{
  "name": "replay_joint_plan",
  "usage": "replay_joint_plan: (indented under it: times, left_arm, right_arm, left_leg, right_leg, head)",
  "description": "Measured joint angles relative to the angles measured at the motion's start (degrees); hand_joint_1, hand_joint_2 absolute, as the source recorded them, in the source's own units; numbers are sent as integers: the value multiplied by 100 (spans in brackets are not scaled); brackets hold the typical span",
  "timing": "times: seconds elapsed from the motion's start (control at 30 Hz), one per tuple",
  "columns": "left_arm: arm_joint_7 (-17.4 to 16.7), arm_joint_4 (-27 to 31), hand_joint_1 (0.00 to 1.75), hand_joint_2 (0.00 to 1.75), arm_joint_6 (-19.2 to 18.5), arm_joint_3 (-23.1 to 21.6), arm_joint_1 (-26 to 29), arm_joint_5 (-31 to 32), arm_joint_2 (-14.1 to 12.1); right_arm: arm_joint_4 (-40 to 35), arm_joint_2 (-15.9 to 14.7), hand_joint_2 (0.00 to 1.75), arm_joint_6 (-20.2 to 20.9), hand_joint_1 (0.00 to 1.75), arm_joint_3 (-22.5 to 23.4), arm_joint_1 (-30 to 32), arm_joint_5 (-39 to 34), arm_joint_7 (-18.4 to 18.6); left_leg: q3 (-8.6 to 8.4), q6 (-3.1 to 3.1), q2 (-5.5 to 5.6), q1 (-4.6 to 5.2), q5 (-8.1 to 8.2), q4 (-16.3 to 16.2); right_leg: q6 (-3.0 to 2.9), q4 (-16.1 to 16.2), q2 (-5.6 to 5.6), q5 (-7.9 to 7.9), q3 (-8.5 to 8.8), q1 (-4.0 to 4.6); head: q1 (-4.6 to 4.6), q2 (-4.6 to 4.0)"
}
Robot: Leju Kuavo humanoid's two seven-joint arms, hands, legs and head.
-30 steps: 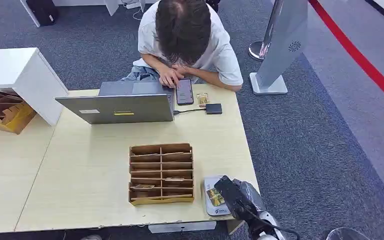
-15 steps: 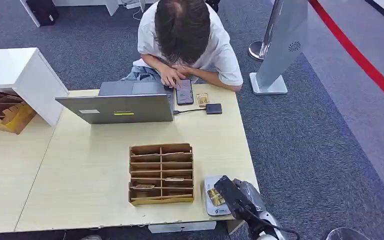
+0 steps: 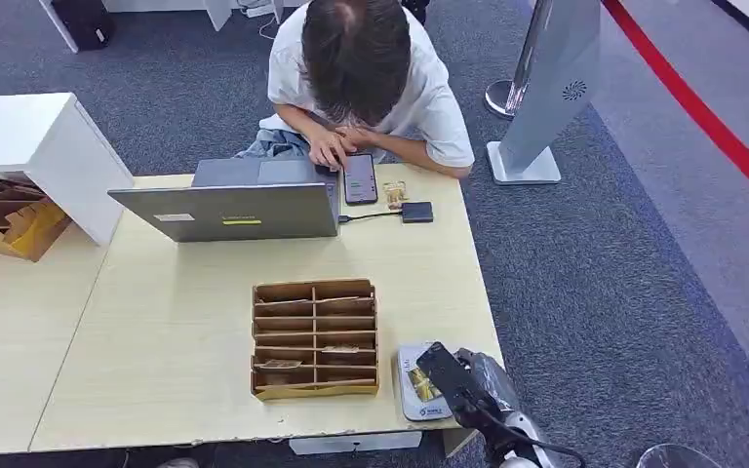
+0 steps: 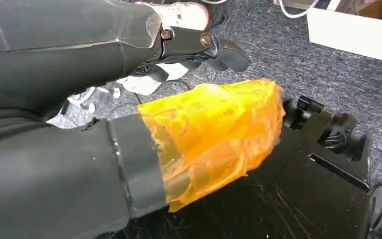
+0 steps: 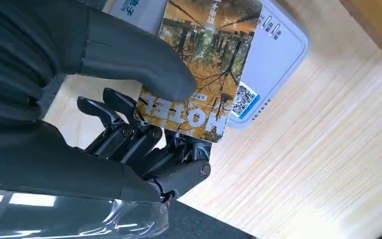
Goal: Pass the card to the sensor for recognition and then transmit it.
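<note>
On the desk (image 3: 156,341) lower right, I see one sensor (image 3: 412,402); my right robot hand (image 5: 144,124) pinches one card (image 5: 204,64); left robot hand's (image 4: 199,47) grip I can't tell.

Bare table (image 3: 166,331) lies open left of the wooden organizer (image 3: 315,338), which seemingly flanks the sensor (image 3: 412,390).

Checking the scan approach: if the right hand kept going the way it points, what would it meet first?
Probably the white card reader on the table: the right hand holds the card over it. The gap between them is unclear.
</note>
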State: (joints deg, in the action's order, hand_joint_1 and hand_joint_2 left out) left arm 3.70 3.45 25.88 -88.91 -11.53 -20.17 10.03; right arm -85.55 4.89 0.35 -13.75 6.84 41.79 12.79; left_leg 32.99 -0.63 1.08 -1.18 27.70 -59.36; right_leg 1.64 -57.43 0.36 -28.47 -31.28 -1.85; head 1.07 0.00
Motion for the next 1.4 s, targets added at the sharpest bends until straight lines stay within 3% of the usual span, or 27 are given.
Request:
replay_joint_plan:
  times: [1.4]
  left_arm:
    - [-177,227,0,0,70,0,5,74,-107]
  right_arm:
    - [186,26,175,-122,175,5,-75,166,90]
  left_leg:
    - [0,1,0,0,-2,0]
  right_leg:
    - [-2,0,0,2,0,0]
  head:
    - [0,0]
